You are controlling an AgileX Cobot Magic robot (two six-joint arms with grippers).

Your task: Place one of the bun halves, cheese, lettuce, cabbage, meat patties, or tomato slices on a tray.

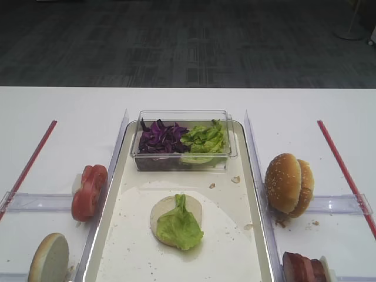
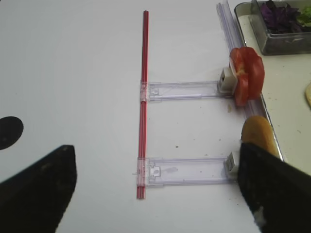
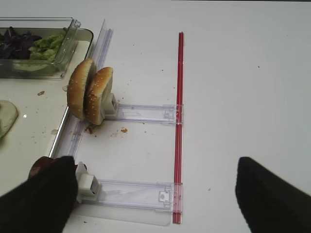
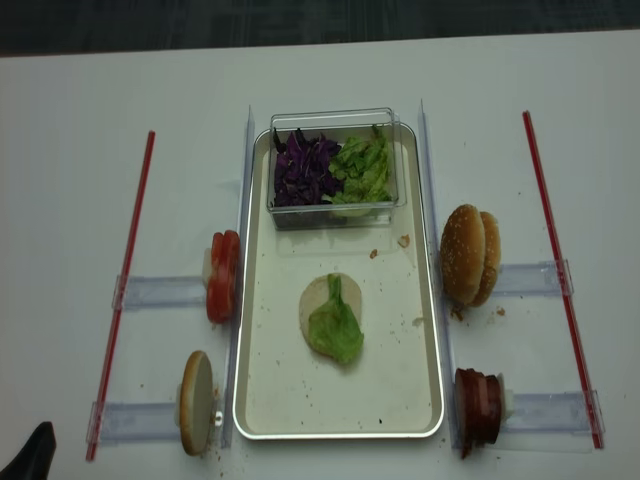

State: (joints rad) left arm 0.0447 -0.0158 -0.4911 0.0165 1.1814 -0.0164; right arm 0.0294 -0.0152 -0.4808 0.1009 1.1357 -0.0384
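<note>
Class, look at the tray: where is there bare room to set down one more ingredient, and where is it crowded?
Free: the tray floor on either side of and in front of the flat bun half with lettuce leaf. Crowded: the far end, filled by the clear tub of cabbage and lettuce.

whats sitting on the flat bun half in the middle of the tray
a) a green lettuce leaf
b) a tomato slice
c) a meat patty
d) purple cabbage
a, a crinkly lettuce leaf lies on the pale bun half on the tray; the tomato slices and meat patties stand outside the tray, and the cabbage is in the clear tub.
</note>
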